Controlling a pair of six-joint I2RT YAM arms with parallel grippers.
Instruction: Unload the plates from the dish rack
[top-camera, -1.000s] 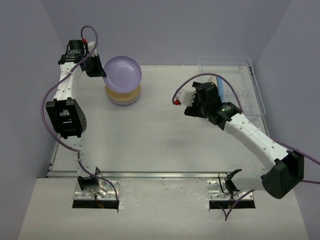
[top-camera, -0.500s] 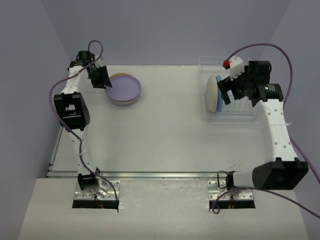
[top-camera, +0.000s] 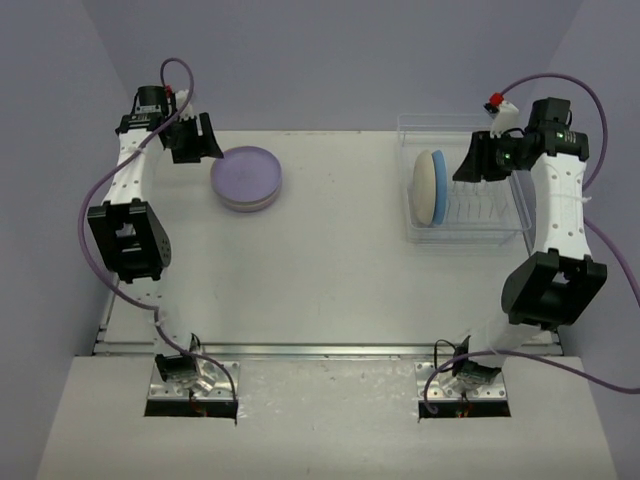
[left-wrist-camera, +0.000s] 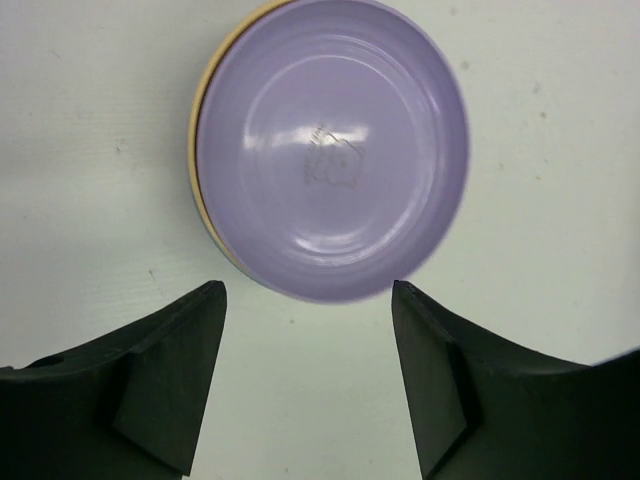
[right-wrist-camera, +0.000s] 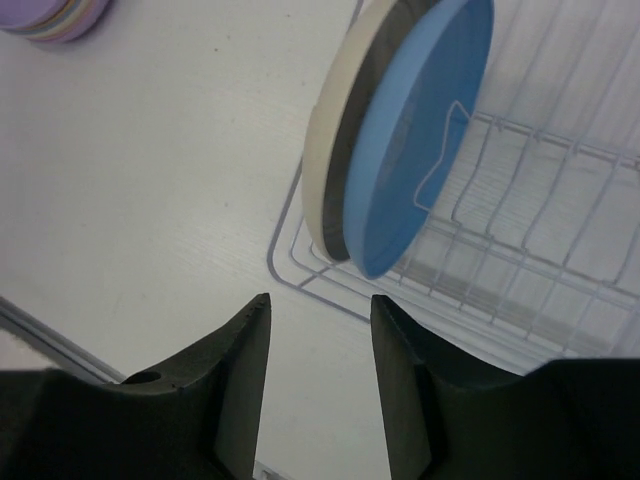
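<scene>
At the left end of the dish rack (top-camera: 466, 237), cream plate (right-wrist-camera: 333, 150) and blue plate (right-wrist-camera: 425, 140) stand on edge, touching. Right tool (right-wrist-camera: 320, 305) is near them, jaws apart, empty. Left tool (left-wrist-camera: 305, 300) is spread, empty, beside the lavender plate (left-wrist-camera: 330, 150) topping the table (top-camera: 330, 270) stack. Risk: pinching both plates together, or dragging the light rack.

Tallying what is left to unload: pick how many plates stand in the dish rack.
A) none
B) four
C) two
C: a cream plate and a blue plate stand on edge, side by side, in the dish rack.
</scene>
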